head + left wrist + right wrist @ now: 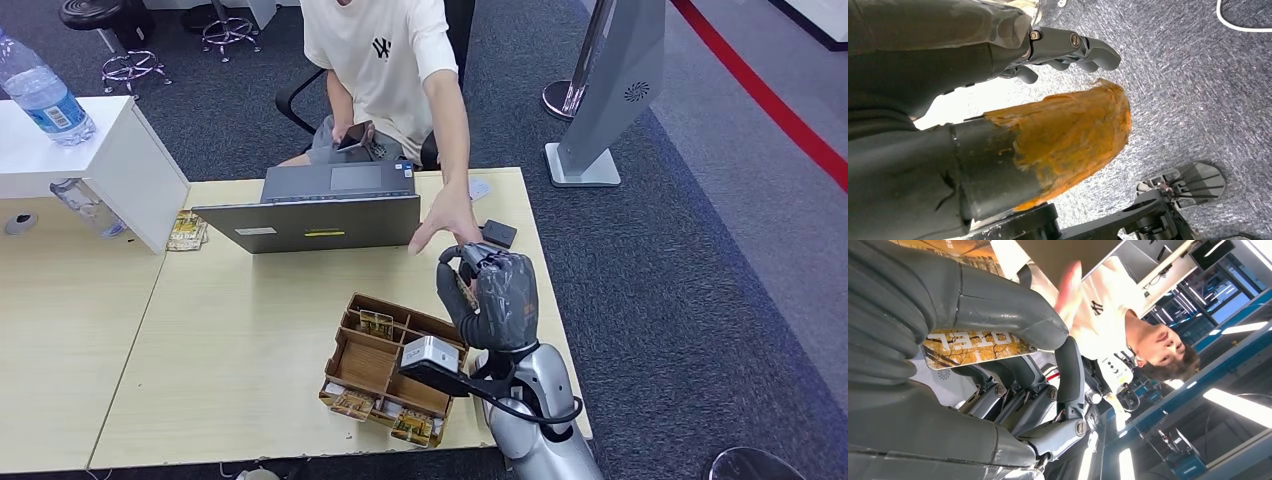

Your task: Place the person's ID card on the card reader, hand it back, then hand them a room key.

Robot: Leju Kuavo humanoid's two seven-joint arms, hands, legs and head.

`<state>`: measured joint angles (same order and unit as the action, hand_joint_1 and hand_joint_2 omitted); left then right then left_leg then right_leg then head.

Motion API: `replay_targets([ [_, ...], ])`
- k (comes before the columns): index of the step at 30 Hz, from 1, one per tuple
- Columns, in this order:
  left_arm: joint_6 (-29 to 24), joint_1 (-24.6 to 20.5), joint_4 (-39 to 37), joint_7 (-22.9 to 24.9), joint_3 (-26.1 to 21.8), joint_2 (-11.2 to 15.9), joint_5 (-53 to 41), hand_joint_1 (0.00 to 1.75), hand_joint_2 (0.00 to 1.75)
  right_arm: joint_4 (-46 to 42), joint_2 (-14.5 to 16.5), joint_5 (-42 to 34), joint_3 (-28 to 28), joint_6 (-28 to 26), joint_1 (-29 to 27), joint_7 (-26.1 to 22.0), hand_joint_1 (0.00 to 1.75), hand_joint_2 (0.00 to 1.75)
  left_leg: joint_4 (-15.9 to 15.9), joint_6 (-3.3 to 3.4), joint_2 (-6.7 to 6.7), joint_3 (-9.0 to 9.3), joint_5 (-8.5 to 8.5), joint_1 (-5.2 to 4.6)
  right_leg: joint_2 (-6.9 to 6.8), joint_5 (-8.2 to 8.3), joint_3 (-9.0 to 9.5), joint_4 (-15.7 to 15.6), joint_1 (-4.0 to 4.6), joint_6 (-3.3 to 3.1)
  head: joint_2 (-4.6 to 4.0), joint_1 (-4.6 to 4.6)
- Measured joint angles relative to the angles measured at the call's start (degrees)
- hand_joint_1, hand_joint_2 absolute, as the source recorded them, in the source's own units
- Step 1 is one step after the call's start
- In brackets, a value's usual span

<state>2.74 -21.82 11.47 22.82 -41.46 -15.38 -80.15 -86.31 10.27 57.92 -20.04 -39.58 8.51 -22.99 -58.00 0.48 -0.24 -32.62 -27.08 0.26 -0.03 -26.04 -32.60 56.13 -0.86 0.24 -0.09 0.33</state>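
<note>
My right hand (489, 294) is raised over the table's right front, and it grips a room key card (974, 347) with an orange picture and the word HOTEL between thumb and fingers. A sliver of that card (465, 288) peeks out between the fingers in the head view. The person's hand (446, 223) reaches over the table, fingers spread, just beyond my right hand and apart from it. The black card reader (497, 233) lies beside that hand, and a pale card (480, 188) lies farther back. My left hand (1038, 145) hangs over the carpet, holding nothing.
A brown divided box (365, 368) with several key cards sits left of my right arm. An open grey laptop (310, 222) stands at the table's far side. A white box (110, 165) with a water bottle (45, 95) is at the far left.
</note>
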Motion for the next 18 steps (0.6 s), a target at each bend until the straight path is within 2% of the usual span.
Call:
replay_targets([
  [10,0.8,-0.3,0.0,0.1,0.0,-0.1,-0.6,0.0,0.0,0.1,0.6,-0.1,0.0,0.0,1.4,-0.5,1.75,1.75,0.0,0.0,0.0,0.0,0.0,0.0,0.0,0.0,0.0,0.0,0.0,0.0,0.0,0.0],
  [18,1.5,-1.0,0.0,0.3,0.1,-0.5,-1.8,0.0,0.0,1.2,1.7,1.0,-0.2,0.0,6.2,0.4,1.75,1.75,0.0,0.0,0.0,0.0,0.01,0.0,0.0,0.01,0.01,0.0,0.0,0.0,0.0,0.0],
])
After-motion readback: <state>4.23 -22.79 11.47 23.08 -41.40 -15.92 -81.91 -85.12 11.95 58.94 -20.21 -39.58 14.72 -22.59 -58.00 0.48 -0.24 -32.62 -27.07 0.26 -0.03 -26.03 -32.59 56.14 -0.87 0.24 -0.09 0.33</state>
